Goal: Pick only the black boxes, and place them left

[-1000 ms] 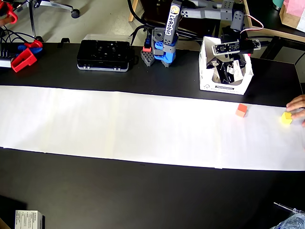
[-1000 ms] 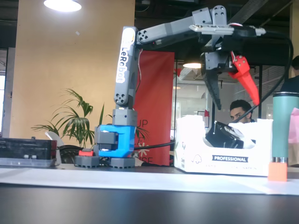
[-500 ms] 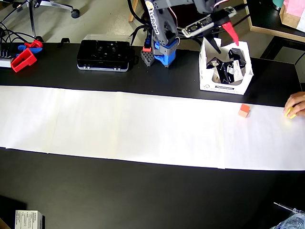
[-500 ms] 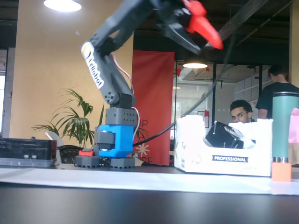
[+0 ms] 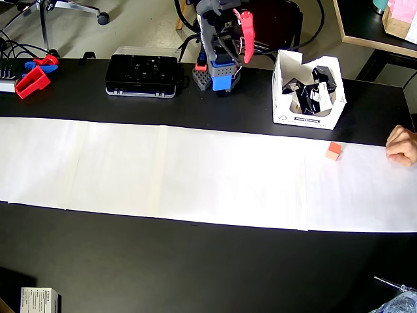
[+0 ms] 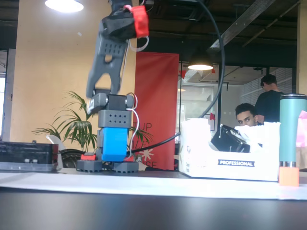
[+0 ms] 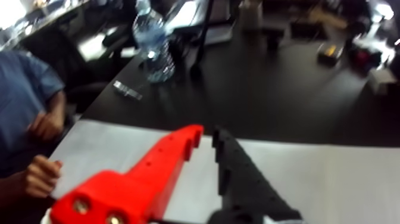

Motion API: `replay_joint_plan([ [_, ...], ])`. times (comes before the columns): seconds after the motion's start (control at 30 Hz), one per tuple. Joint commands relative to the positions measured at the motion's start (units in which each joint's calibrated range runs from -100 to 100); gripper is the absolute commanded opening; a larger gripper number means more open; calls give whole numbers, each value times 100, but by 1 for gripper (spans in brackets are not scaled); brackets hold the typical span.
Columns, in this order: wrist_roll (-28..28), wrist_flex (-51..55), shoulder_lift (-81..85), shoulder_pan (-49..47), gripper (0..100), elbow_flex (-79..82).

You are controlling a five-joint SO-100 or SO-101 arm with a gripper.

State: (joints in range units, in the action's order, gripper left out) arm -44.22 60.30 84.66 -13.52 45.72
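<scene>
We are hovering our red-and-black gripper, fingers slightly spread and empty, above the arm's base; the black cardboard boxes are lying right of it in the overhead view, inside the white open-topped carton.

This looks like a big shared office or maker room. Behind the black table are a red banner, a hanging lamp, a green plant and two people by glass walls. Near the table stand office chairs, and cables lie on it.
</scene>
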Motion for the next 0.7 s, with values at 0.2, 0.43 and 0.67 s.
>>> replay_joint_plan([
  [0.2,-446,-2111,736,1824,0,2618],
  [0.43,-446,-2668,720,2162,0,4355],
  [0.67,-630,-2604,728,2145,0,5348],
])
